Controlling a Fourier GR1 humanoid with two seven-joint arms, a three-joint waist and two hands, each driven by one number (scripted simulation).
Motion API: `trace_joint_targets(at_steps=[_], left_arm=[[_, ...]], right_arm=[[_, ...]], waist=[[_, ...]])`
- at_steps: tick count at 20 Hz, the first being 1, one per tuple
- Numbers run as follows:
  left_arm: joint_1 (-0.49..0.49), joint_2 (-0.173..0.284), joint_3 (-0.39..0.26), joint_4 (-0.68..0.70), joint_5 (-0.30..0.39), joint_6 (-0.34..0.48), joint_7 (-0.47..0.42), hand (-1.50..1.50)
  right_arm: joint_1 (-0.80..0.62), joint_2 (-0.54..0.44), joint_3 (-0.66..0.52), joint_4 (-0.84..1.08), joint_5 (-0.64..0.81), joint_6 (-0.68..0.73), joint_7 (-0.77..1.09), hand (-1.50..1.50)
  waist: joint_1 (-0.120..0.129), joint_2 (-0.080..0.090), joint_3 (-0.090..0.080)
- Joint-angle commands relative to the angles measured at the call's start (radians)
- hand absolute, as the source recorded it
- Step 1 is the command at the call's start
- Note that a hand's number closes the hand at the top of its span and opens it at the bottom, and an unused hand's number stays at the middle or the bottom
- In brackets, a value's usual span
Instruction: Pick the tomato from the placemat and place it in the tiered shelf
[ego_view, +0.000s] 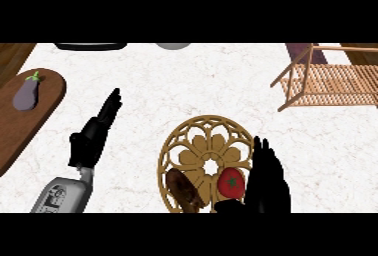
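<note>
A red tomato (231, 182) lies on the round wooden cut-out placemat (204, 145), near its lower right. My right hand (267, 180) stands just right of the tomato, fingers straight and pointing up the view, its thumb (229, 205) below the tomato; the hand is open and holds nothing. The wooden tiered shelf (332, 82) stands at the upper right, apart from the hand. My left hand (94, 135) rests open at the left of the placemat, fingers straight.
A brown oblong thing (184, 189) lies on the placemat left of the tomato. An eggplant (27, 93) sits on a dark wooden board (22, 125) at the left edge. A dark item (90, 46) and a grey one (173, 45) show at the far edge.
</note>
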Motion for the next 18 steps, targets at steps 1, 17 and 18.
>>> trace_joint_targets(at_steps=[1, 17, 18], left_arm=[[-0.001, -0.022, -0.010, -0.018, -0.019, 0.018, 0.017, 0.00], [0.019, -0.050, -0.012, -0.059, -0.040, 0.007, 0.060, 0.00], [0.012, -0.076, -0.024, 0.006, -0.070, 0.029, 0.001, 0.00]], right_arm=[[-0.008, 0.012, 0.005, 0.034, -0.001, -0.029, 0.200, -1.50], [-0.020, 0.012, -0.008, 0.147, -0.081, -0.110, 0.134, -1.50], [-0.009, 0.012, 0.040, 0.219, -0.077, -0.182, 0.118, 1.50]], waist=[[0.000, -0.001, 0.000], [0.000, -0.001, 0.001], [-0.001, 0.001, 0.001]])
